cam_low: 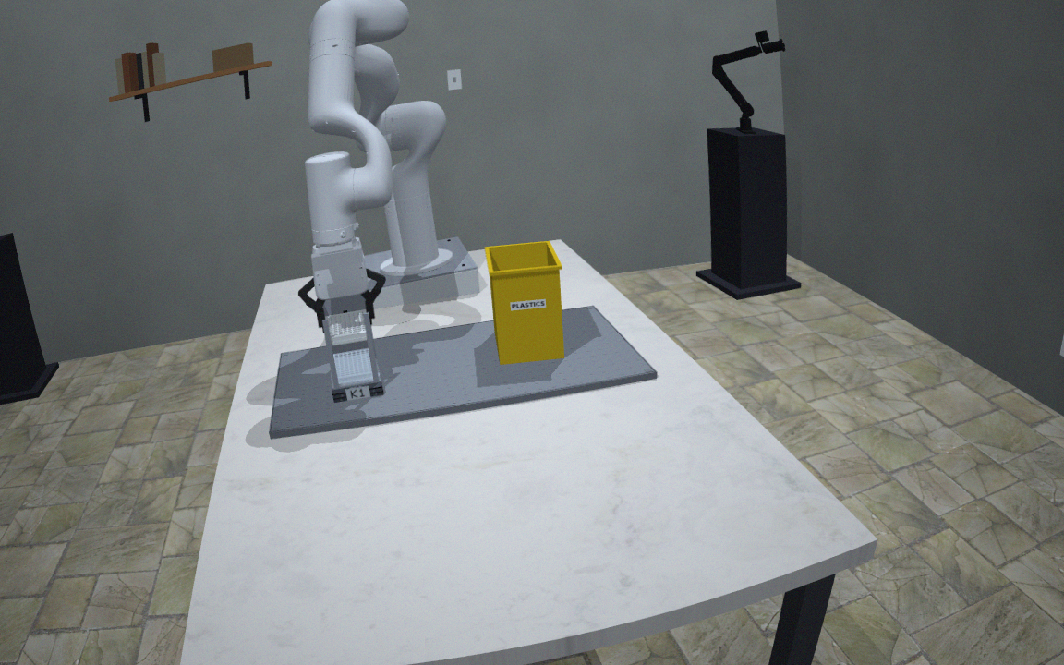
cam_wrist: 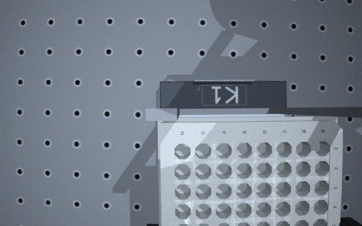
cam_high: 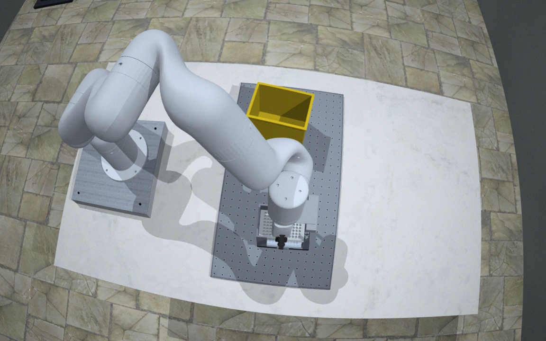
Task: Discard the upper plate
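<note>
My gripper (cam_low: 345,318) is shut on the upper 96-well plate (cam_low: 349,334) (cam_high: 265,224) (cam_wrist: 250,176), gripping its sides. It holds the plate level a little above stack rack K1 (cam_low: 356,393) (cam_high: 304,245) (cam_wrist: 263,94). The lower plate (cam_low: 351,364) sits in the rack below it. The yellow plastics bin W1 (cam_low: 525,331) (cam_high: 277,129) stands upright and open on the same breadboard, well apart from the rack. In the wrist view the held plate fills the lower right, and the fingers are out of view there.
The rack and bin stand on a grey perforated breadboard (cam_high: 241,254) (cam_low: 437,388) (cam_wrist: 58,125) on a white table (cam_high: 394,190) (cam_low: 477,513). The arm's base block (cam_high: 96,186) is off to the side of the breadboard. Black pedestals with other robot arms stand away from the table.
</note>
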Controlling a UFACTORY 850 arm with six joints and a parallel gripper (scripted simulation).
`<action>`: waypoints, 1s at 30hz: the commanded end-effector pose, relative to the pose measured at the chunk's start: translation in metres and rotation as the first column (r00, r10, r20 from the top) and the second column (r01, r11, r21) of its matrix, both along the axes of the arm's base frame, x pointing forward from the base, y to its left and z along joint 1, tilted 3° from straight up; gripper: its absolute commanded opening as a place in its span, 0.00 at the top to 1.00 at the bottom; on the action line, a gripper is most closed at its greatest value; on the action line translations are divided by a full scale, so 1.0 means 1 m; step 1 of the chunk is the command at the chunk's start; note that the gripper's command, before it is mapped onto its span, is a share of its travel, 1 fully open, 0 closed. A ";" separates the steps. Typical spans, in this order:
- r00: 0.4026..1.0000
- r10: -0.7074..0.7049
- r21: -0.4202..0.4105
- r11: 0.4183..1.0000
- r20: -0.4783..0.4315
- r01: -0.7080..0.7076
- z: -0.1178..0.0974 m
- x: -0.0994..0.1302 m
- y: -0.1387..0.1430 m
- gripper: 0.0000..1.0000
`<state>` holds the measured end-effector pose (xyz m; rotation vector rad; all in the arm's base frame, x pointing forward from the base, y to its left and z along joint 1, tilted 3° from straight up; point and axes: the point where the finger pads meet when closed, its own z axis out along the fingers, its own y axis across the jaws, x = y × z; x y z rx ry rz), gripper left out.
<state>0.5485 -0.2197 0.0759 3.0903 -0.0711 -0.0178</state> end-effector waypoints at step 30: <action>1.000 0.000 -0.001 1.000 0.002 0.000 0.053 0.001 0.002 1.00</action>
